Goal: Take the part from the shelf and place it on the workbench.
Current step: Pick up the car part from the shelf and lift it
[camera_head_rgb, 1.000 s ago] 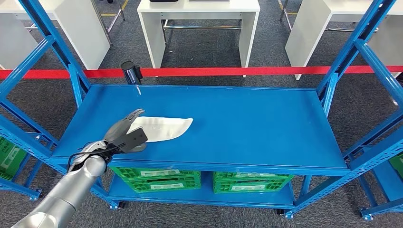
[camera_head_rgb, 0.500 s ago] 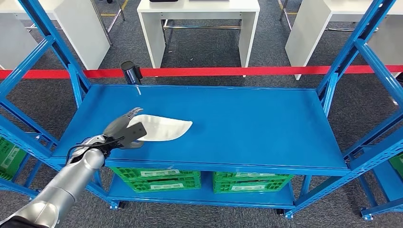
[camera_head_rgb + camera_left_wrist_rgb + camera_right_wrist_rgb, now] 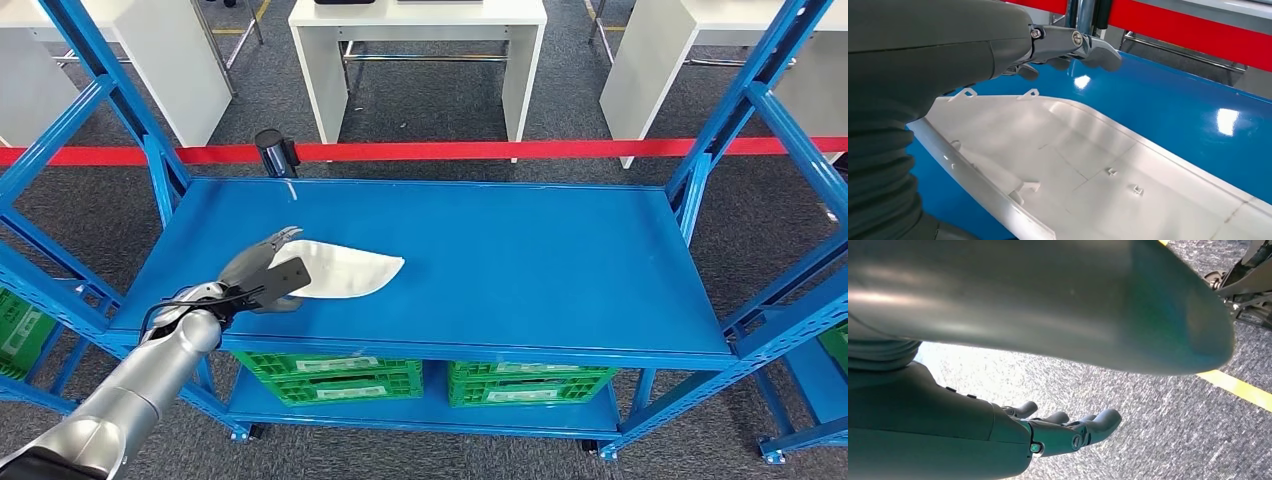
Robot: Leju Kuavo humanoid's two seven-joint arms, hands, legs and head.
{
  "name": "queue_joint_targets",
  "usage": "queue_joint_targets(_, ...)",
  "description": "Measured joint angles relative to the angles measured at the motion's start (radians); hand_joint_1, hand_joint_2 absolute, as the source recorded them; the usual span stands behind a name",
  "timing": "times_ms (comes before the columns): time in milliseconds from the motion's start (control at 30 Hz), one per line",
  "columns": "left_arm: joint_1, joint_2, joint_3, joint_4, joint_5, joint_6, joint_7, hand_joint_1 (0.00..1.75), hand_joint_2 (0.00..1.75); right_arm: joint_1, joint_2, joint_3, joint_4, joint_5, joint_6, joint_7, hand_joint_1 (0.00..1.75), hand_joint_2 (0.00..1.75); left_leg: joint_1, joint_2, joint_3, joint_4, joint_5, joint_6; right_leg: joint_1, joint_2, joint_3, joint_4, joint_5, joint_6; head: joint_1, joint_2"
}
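Note:
A white, flat, curved plastic part (image 3: 345, 270) lies on the blue shelf (image 3: 520, 260), towards its left front. My left hand (image 3: 262, 270) sits at the part's left end, the thumb against the near edge and the fingers reaching over the far edge. In the left wrist view the fingers (image 3: 1088, 47) stretch out above the part (image 3: 1088, 165), and blue shelf shows between them and it. My right hand (image 3: 1048, 432) hangs over grey floor with its fingers loosely apart and nothing in it.
Blue uprights (image 3: 720, 130) frame the shelf on both sides. Green crates (image 3: 330, 378) stand on the lower level. Behind the shelf runs a red barrier tape (image 3: 480, 150) from a black post (image 3: 270, 150), with white tables (image 3: 420, 40) beyond.
My left hand has drawn a little to the left and further onto the part's left end. The part's right tip has shifted slightly towards the front edge.

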Motion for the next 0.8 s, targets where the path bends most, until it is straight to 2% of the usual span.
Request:
queue_joint_targets(67,-0.009,-0.003,-0.006,0.008,-0.002,-0.002,-0.001,1.75,1.75,0.000,0.002,0.000,0.001,-0.002,0.000,-0.004,0.00,0.00,0.000,0.000,0.000,0.000,0.000,0.000,0.000,0.000,0.000,0.000,0.000,0.000,0.000,0.000)
queue_joint_targets(500,-0.048,-0.003,-0.041,0.048,-0.035,-0.017,-0.026,1.75,1.75,0.000,0.016,-0.007,0.002,-0.017,0.000,-0.012,0.00,0.00,0.000,0.000,0.000,0.000,0.000,0.000,0.000,0.000,0.000,0.000,0.000,0.000,0.000,0.000)
queue_joint_targets(800,-0.085,0.015,-0.053,0.055,-0.032,-0.035,-0.036,1.75,1.75,0.000,0.024,-0.011,0.002,-0.025,0.000,-0.017,0.00,0.00,0.000,0.000,0.001,0.000,0.000,0.000,0.000,0.000,0.001,0.000,0.000,0.000,0.000,0.000)
